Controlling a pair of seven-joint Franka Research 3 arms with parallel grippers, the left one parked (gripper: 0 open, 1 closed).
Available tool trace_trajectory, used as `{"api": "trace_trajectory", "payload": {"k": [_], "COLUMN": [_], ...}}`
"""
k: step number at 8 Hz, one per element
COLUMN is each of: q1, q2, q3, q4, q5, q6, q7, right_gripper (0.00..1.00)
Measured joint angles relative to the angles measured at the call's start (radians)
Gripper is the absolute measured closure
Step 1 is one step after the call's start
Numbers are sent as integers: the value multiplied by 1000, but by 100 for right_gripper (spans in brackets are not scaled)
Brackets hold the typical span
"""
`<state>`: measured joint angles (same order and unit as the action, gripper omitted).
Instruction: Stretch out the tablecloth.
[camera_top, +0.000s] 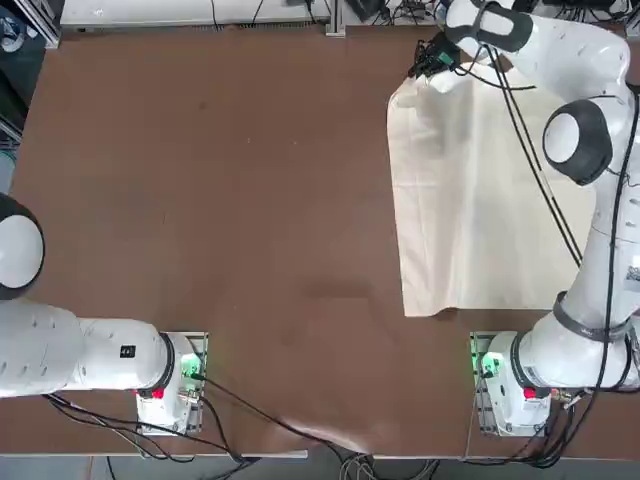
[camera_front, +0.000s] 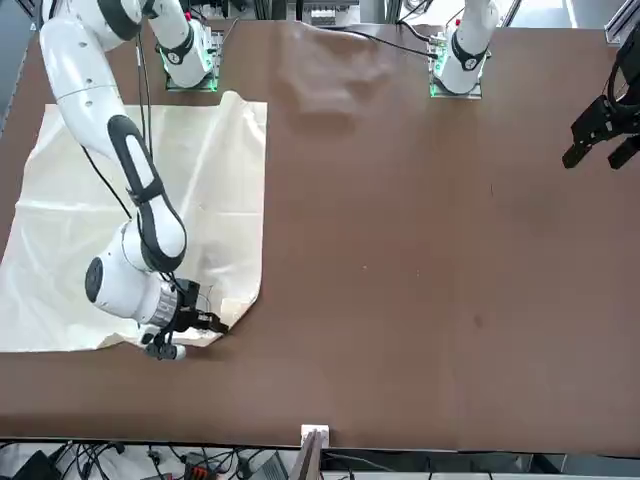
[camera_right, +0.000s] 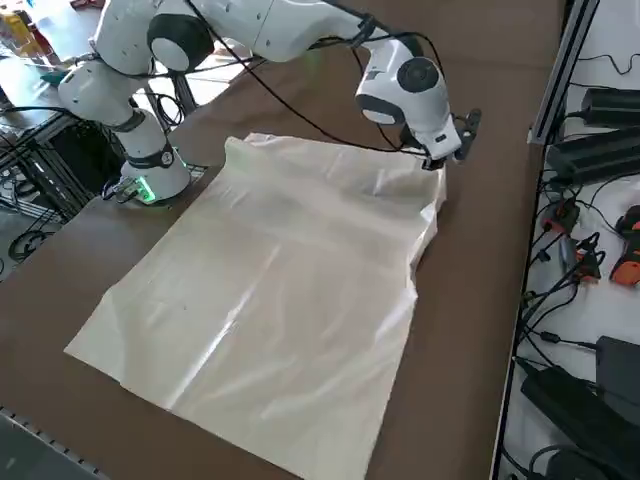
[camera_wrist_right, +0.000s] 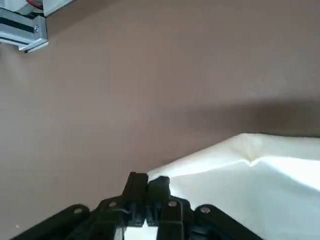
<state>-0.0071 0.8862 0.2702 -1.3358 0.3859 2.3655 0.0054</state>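
My right pincer, a black two-finger one, is clenched at the wrist view's centre of action, its tips together on an edge of the thin, off-white rectangular tablecloth; the cloth rises into a soft fold beside them.

From the top view, I have the cloth's far left corner region, and the sheet lies under my arm on the right part of the brown table, its left edge short of the middle.

In the front view, my pincer sits low over the tabletop, the fabric bunched slightly beside it.

The right side view shows the sheet broadly spread but rippled, its border near me curling. I judge this the pulling step: next I should draw the corner outward, low and slow, keeping my pinch, then lay it flat. Tugging too hard could slip it free.
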Motion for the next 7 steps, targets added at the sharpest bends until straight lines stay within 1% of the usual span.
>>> {"api": "trace_trajectory", "payload": {"k": [3, 5, 7], "q1": [13, 22, 37], "q2": [8, 21, 38], "q3": [-1, -2, -15], "q4": [7, 29, 60], "q5": [5, 6, 8], "q6": [8, 9, 9], "q7": [25, 32, 33], "right_gripper": [97, 97, 97]}}
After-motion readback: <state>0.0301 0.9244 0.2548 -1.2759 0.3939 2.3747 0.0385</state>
